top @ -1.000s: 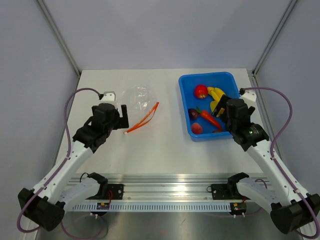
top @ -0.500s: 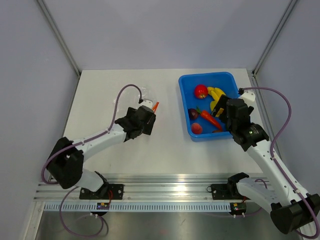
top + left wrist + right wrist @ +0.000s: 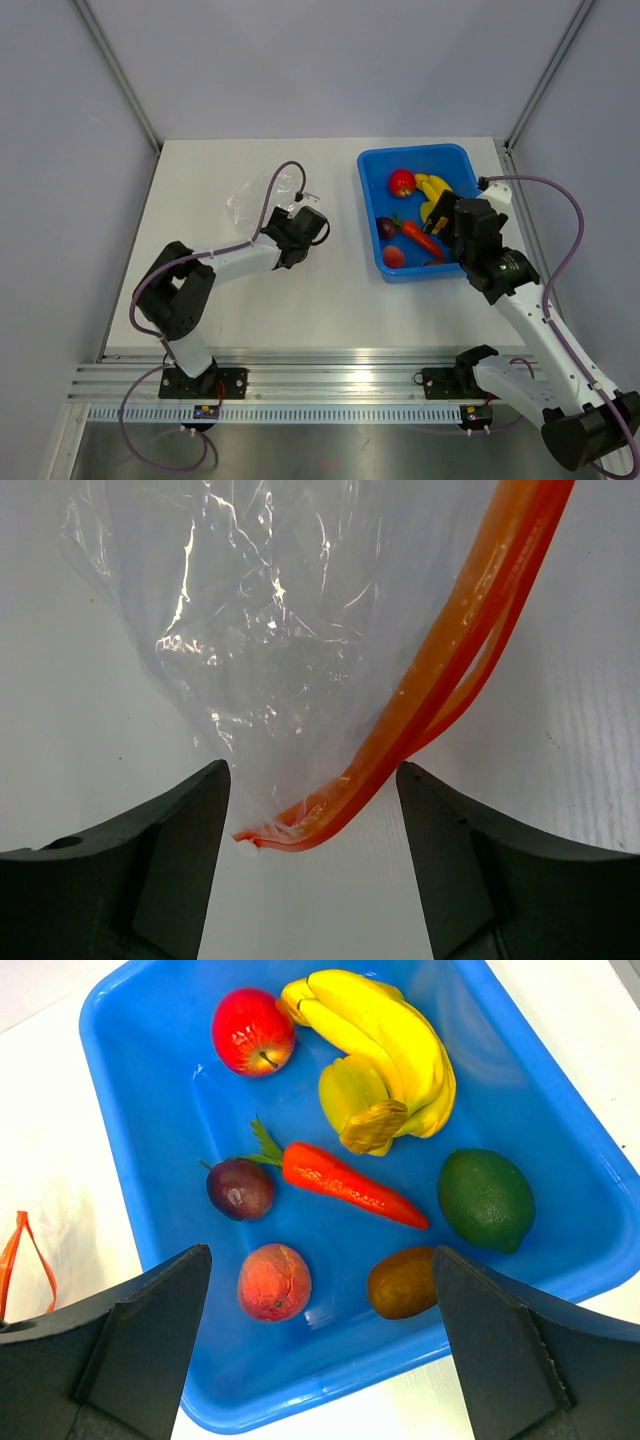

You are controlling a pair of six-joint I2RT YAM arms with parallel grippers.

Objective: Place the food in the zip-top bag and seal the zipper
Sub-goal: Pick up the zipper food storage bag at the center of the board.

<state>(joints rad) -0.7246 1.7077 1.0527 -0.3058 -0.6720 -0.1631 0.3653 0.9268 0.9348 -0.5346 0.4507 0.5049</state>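
The yellow banana lies at the back of the blue bin, seen from above as the food. My right gripper hangs open over the bin's near side and holds nothing. The zip-top bag lies crinkled and clear on the table, showing in the top view up and left of my left gripper. Its orange-red zipper runs down to a near end that lies between the open fingers of the left gripper. Neither finger touches it.
The bin also holds a red apple, an orange carrot, a purple plum, a peach, a kiwi and a green lime. Grey walls enclose the table on three sides.
My left arm has swung right and down from beside the bag to its zipper end, and its jaws have narrowed a little. The right arm has not moved.
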